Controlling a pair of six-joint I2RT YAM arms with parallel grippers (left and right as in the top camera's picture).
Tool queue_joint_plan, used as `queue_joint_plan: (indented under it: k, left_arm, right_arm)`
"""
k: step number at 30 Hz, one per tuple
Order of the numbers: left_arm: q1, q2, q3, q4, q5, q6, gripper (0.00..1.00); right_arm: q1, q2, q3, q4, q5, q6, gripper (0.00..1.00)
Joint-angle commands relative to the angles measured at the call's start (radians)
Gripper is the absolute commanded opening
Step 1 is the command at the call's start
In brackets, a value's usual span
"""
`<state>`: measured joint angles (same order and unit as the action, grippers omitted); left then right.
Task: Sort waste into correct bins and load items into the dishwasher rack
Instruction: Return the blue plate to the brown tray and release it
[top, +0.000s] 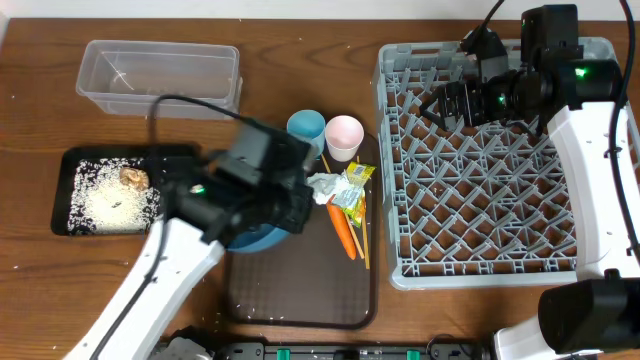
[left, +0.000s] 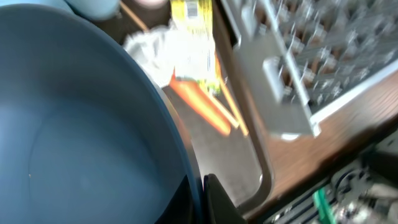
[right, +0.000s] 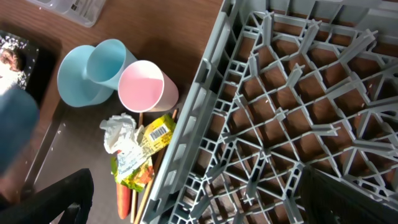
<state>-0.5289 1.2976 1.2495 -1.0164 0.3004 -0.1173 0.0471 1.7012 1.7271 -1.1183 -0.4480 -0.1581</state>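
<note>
My left gripper (left: 200, 199) is shut on the rim of the large blue bowl (left: 74, 124), over the left part of the brown serving tray (top: 300, 290). In the overhead view only a blue edge of the bowl (top: 255, 240) shows under the arm. On the tray lie the white tissue (top: 325, 185), yellow-green wrapper (top: 353, 188), orange carrot (top: 342, 230) and chopsticks (top: 363, 240). The light-blue cup (top: 305, 127) and pink cup (top: 344, 135) stand at its far edge. My right gripper (top: 440, 105) is open and empty above the grey rack's (top: 490, 170) back left.
The black tray (top: 70, 170) at the left holds white rice (top: 105, 205) and a brown lump (top: 133, 177). The clear tub (top: 160, 75) stands behind it. The rack's near wall (right: 186, 143) runs right beside the wrapper and chopsticks.
</note>
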Motion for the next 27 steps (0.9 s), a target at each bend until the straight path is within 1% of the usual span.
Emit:
queue_joint_plan:
  k: [1, 6, 12, 17, 23, 25, 27]
  left_arm:
    - [-0.056, 0.068, -0.002, -0.012, -0.063, 0.018, 0.06]
    - [-0.128, 0.183, -0.002, -0.012, -0.063, 0.015, 0.06]
    - [-0.177, 0.292, -0.002, -0.027, -0.078, -0.027, 0.06]
    - [-0.185, 0.333, -0.002, -0.036, -0.077, -0.031, 0.06]
    - [-0.185, 0.338, -0.002, -0.061, -0.077, -0.042, 0.07]
    - [-0.186, 0.338, -0.002, -0.07, -0.077, -0.042, 0.21]
    - [-0.186, 0.338, -0.002, -0.083, -0.077, -0.045, 0.32]
  right_arm:
    - [0.006, -0.011, 0.017, -0.002, 0.004, 0.003, 0.99]
    - [0.006, -0.01, 0.01, -0.005, 0.039, 0.003, 0.99]
    - [0.006, -0.01, -0.002, -0.011, 0.064, 0.003, 0.99]
    - [0.006, -0.01, -0.007, -0.009, 0.079, 0.003, 0.99]
    - [0.006, -0.01, -0.007, -0.008, 0.078, 0.003, 0.99]
    - [0.006, -0.01, -0.007, -0.008, 0.078, 0.003, 0.99]
    - [0.006, -0.01, -0.007, -0.008, 0.078, 0.003, 0.99]
